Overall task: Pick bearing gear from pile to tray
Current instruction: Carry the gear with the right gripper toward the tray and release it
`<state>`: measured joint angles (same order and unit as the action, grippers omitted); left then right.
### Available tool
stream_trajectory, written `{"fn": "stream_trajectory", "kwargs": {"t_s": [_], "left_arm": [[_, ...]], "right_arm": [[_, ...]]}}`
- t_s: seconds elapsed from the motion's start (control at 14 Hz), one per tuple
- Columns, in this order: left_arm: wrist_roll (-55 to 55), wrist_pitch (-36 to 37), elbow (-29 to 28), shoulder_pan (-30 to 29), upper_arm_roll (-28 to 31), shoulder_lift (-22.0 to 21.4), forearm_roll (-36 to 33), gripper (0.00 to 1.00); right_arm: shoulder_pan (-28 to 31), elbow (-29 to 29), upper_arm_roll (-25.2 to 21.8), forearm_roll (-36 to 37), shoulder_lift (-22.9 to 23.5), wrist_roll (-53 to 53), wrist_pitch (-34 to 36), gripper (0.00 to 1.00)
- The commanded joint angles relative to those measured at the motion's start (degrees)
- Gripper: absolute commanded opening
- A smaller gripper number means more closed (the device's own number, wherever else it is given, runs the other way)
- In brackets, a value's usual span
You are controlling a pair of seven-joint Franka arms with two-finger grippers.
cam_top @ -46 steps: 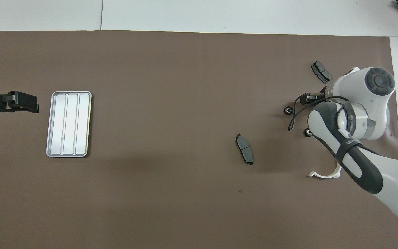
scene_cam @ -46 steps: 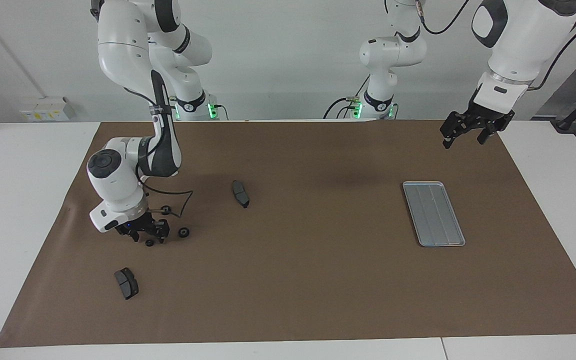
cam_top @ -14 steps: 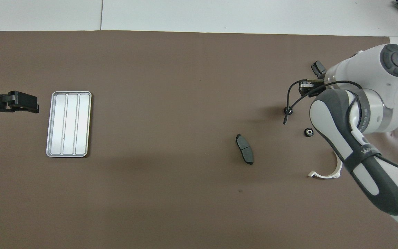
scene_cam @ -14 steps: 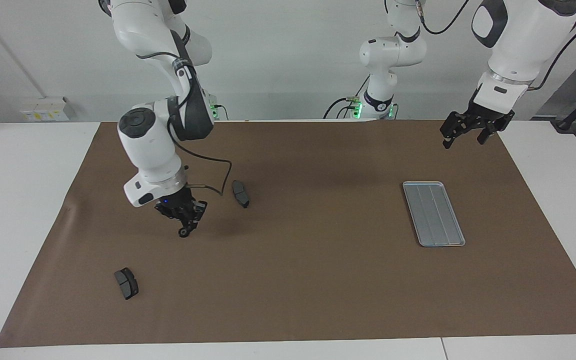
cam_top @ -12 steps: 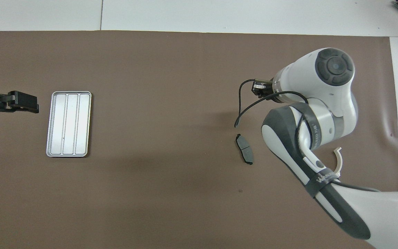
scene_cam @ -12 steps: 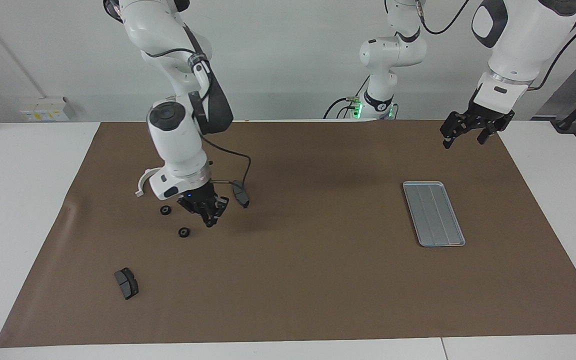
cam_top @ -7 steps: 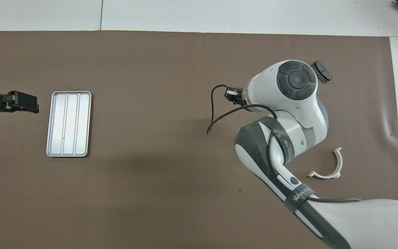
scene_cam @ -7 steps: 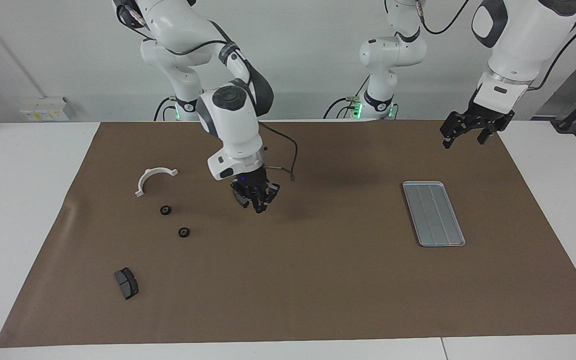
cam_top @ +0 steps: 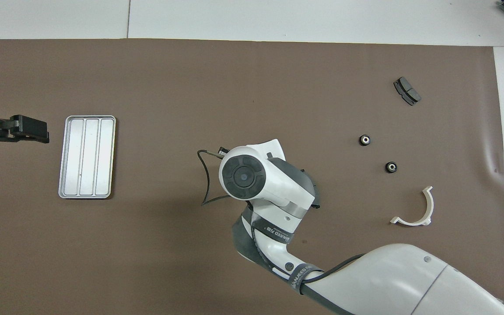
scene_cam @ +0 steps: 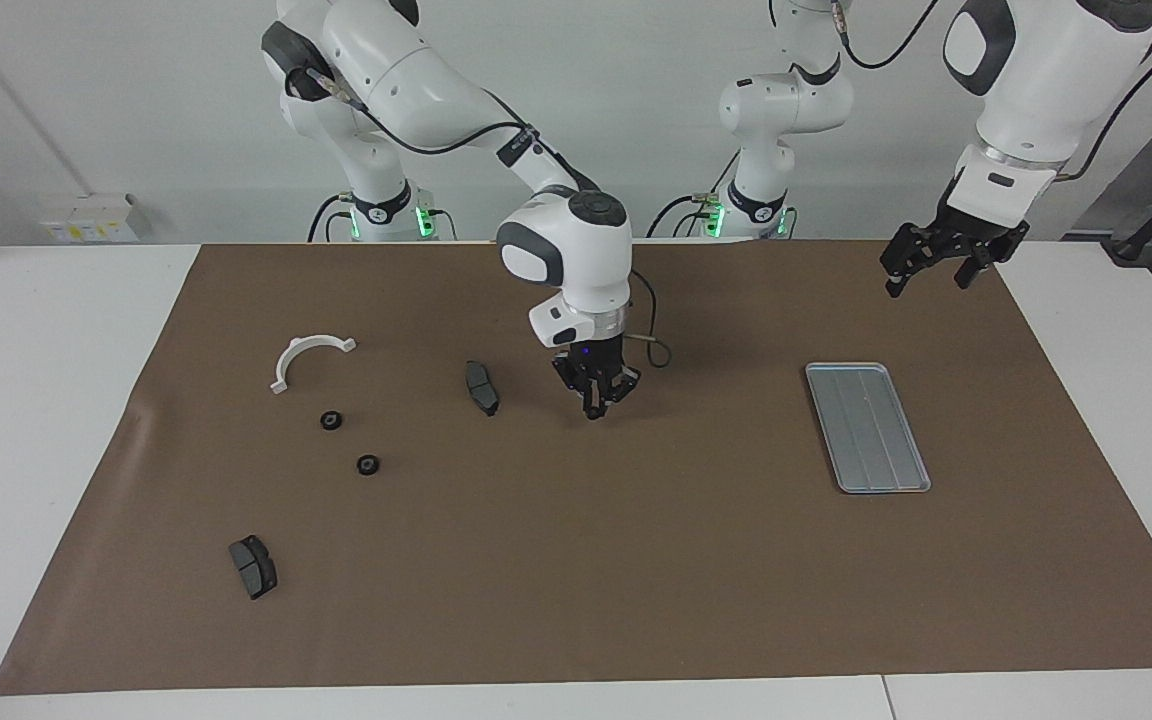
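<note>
My right gripper (scene_cam: pixel 593 408) hangs low over the middle of the mat, between a brake pad (scene_cam: pixel 482 388) and the tray (scene_cam: pixel 867 427). It is shut on a tiny black bearing gear, which is almost hidden between the fingertips. In the overhead view the wrist covers the gripper. Two more bearing gears (scene_cam: pixel 332 420) (scene_cam: pixel 368 465) lie in the pile at the right arm's end, also seen from above as gears (cam_top: pixel 365 140) (cam_top: pixel 391 167). The ridged silver tray (cam_top: pixel 86 156) holds nothing. My left gripper (scene_cam: pixel 929 280) waits open in the air beside the tray.
A white half-ring bracket (scene_cam: pixel 298 349) lies nearer the robots than the loose gears. A second brake pad (scene_cam: pixel 253 567) lies farther from the robots, near the mat's corner. A brown mat (scene_cam: pixel 636 560) covers the white table.
My right gripper closed on a gear at the pile, lifted it and carried it past the brake pad toward the tray. Two gears stay behind. The left arm has not moved.
</note>
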<state>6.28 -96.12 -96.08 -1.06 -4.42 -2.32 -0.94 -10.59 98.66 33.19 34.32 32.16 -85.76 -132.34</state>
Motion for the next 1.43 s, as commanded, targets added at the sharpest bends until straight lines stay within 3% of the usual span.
{"fn": "stream_trajectory", "kwargs": {"t_s": [0.0,0.07,0.14,0.21,0.43,0.57,0.79,0.93,1.21,1.36], "left_arm": [[-0.39,-0.56,-1.57,-0.08,0.11,-1.37,0.68,1.00],[-0.39,-0.56,-1.57,-0.17,0.20,-1.37,0.68,1.00],[-0.39,-0.56,-1.57,-0.17,0.20,-1.37,0.68,1.00],[-0.39,-0.56,-1.57,-0.17,0.20,-1.37,0.68,1.00],[-0.39,-0.56,-1.57,-0.17,0.20,-1.37,0.68,1.00],[-0.39,-0.56,-1.57,-0.17,0.20,-1.37,0.68,1.00],[-0.39,-0.56,-1.57,-0.17,0.20,-1.37,0.68,1.00],[-0.39,-0.64,-1.57,0.36,0.11,-1.37,0.68,1.00],[-0.21,-0.56,-1.57,0.63,-0.06,-1.37,0.59,1.00],[-0.82,-3.01,-1.40,0.62,-0.24,-1.20,0.68,1.00]], "right_arm": [[0.92,-2.07,1.70,2.85,3.26,-2.48,-1.51,0.00],[0.75,-1.98,1.70,2.94,3.35,-4.05,-3.52,0.01],[0.66,-1.98,1.70,2.94,3.35,-4.76,-4.06,0.38],[0.57,-1.98,1.61,3.03,3.35,-4.77,-3.98,0.99],[1.27,-2.07,1.61,4.52,2.48,-4.15,-3.01,1.00],[2.67,-1.45,1.44,4.26,-0.85,-1.62,0.13,1.00],[5.75,-1.45,0.04,0.85,-4.99,11.36,5.33,1.00],[6.11,-1.28,-5.13,-5.38,-8.06,22.77,6.48,1.00],[7.51,-0.66,-14.89,-20.93,-10.00,56.96,8.24,1.00],[7.95,1.09,-18.85,-22.46,-10.71,69.00,7.28,1.00]]}}
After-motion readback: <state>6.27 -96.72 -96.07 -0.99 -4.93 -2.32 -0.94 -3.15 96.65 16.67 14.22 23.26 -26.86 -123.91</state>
